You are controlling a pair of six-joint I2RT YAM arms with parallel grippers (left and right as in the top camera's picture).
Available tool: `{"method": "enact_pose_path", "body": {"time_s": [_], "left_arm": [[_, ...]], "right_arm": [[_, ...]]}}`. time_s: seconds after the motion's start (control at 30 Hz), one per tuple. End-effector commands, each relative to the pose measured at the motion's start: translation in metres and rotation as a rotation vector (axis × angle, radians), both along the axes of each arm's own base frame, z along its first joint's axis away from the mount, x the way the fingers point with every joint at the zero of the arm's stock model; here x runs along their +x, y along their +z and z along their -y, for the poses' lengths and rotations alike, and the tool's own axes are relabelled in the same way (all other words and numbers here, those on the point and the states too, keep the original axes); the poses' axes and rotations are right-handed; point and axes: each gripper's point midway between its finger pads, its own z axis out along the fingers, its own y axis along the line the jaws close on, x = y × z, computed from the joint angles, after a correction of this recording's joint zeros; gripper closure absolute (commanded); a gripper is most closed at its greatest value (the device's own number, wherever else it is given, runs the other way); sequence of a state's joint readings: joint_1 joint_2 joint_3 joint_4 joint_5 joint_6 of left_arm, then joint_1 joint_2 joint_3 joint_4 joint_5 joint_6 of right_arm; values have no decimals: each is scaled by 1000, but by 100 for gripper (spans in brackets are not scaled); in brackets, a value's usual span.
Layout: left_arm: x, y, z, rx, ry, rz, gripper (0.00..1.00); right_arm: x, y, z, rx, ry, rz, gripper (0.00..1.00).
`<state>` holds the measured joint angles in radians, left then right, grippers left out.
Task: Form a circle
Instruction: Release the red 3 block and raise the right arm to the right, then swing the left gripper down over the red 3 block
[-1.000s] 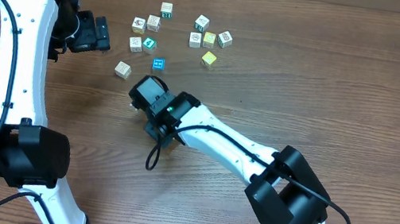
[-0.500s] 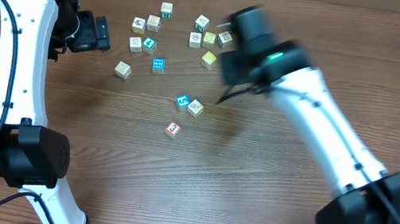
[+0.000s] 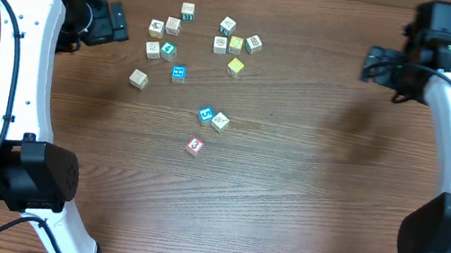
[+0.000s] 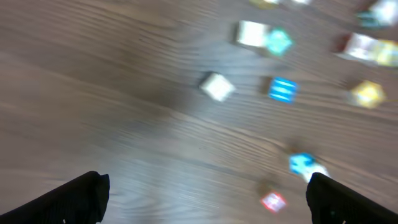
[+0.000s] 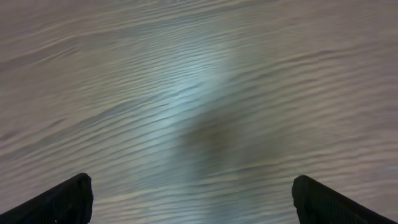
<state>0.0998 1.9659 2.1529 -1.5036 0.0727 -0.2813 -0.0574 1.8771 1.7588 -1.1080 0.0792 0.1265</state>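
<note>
Not a closed ring: the circle (image 3: 213, 118) only a loose scatter of four cubes on the wooden table (image 3: 286, 200). At its middle, a blue cube (image 3: 206, 114) touching a cream cube (image 3: 220, 121). Just beside that pair but apart from it, on the side away from both grippers, a red cube (image 3: 195, 146). Off toward the left gripper (image 3: 107, 24), a second blue cube (image 3: 179, 73).

Well apart from both grippers, lying between them, nearer the left one. Left gripper spread wide and holding nothing; in its blurred wrist view, both blue cubes and the red one ahead of the fingers (image 4: 74, 196). Right gripper (image 3: 378, 65) far out on the other side, likewise spread wide and empty, only bare wood ahead of its fingers (image 5: 65, 199).

Roughly level with the grippers, other cubes (image 3: 219, 44) in a loose cluster, among them a teal cube (image 3: 168, 49) and yellow cubes (image 3: 235, 66).
</note>
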Motion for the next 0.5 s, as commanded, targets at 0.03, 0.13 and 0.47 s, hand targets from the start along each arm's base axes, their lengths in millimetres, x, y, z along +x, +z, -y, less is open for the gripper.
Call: {"method": "enact_pose_path", "body": {"time_s": [0.03, 0.13, 0.47], "left_arm": [[-5, 0, 56, -244, -157, -11, 0], [-21, -14, 75, -254, -188, -96, 0], [-79, -53, 113, -25, -280, -366, 28]], "right_arm": [[-2, 8, 27, 13, -65, 24, 0], [-4, 8, 40, 13, -95, 24, 0], [-5, 8, 49, 12, -114, 24, 0]]}}
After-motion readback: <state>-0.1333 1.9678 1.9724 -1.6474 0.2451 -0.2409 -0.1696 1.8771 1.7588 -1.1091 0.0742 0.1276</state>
